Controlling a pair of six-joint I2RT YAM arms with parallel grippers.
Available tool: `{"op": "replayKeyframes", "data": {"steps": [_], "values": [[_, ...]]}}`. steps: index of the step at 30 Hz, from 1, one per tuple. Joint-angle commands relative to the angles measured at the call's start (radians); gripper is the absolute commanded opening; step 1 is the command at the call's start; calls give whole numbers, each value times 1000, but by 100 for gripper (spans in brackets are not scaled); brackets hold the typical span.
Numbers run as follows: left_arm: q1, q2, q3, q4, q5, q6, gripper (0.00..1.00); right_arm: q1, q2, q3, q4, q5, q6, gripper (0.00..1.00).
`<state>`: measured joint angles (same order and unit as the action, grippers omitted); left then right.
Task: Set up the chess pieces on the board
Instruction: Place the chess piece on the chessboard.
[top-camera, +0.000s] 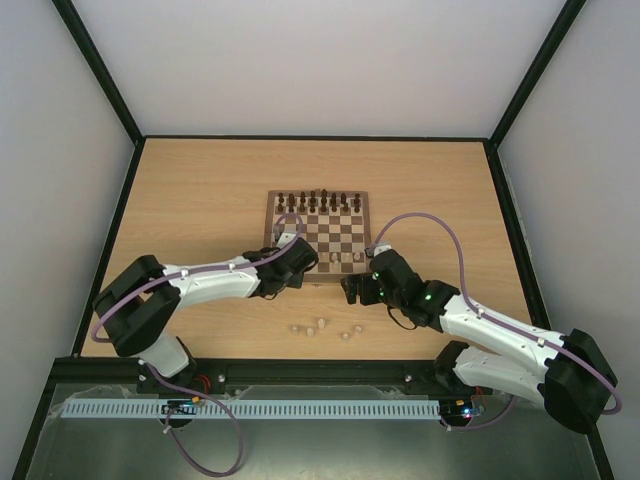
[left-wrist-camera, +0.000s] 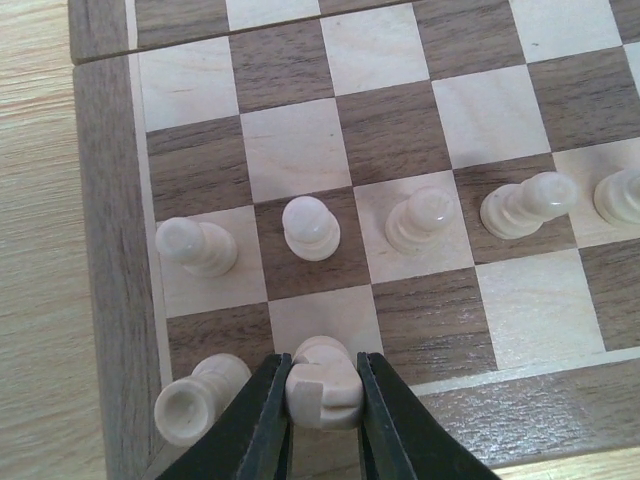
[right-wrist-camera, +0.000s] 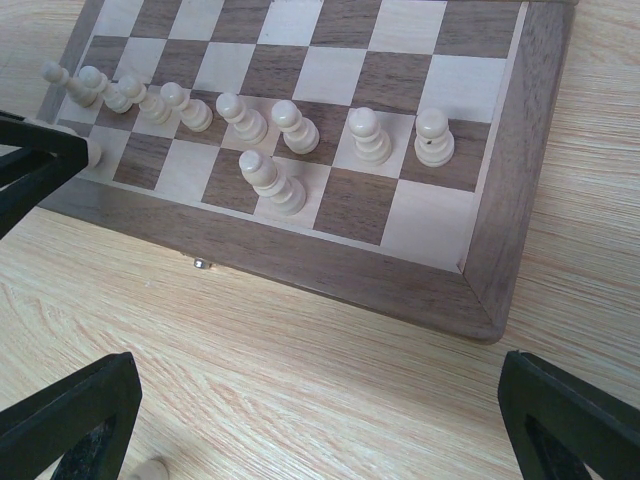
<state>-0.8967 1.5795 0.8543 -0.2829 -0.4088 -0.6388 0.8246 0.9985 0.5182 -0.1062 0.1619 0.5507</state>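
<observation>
Closely, the left gripper pinches a pale piece, possibly a knight, at the board's near row, just beside a corner rook. Pale pawns line the next row. The right gripper hangs wide open over the table beside the board. A few loose pale pieces lie on the table.

the chess pieces lying off the board are too small to identify.

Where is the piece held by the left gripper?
Left wrist view: the piece, clamped in the left gripper, is on the board's near row, second square from the left border, right of the corner piece.
</observation>
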Motion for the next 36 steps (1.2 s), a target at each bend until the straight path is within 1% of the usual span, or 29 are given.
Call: {"op": "replayKeyframes", "data": {"steps": [1, 7, 12, 15, 21, 25, 26, 27, 30, 36], "values": [[13, 23, 29, 30, 18, 23, 15, -2, 0, -12, -13, 11, 12, 99], [24, 41, 35, 45, 28, 31, 16, -2, 0, -12, -12, 10, 11, 99], [26, 44, 37, 44, 36, 33, 21, -1, 5, -10, -12, 11, 10, 99], [26, 39, 36, 37, 35, 32, 23, -1, 6, -9, -13, 11, 9, 98], [26, 16, 29, 19, 34, 26, 26, -1, 11, -9, -10, 11, 9, 99], [24, -34, 25, -5, 31, 18, 29, -2, 12, -9, -10, 14, 9, 99], [19, -52, 27, -13, 27, 17, 31, -2, 13, -10, -9, 17, 9, 98], [16, -72, 29, -22, 24, 17, 35, -2, 14, -9, -9, 18, 9, 99], [7, -150, 39, -42, 14, 32, 44, -2, 16, -8, -10, 29, 11, 99], [3, -287, 47, -8, -45, 133, 64, -2, 15, -12, -10, 64, 15, 98]]}}
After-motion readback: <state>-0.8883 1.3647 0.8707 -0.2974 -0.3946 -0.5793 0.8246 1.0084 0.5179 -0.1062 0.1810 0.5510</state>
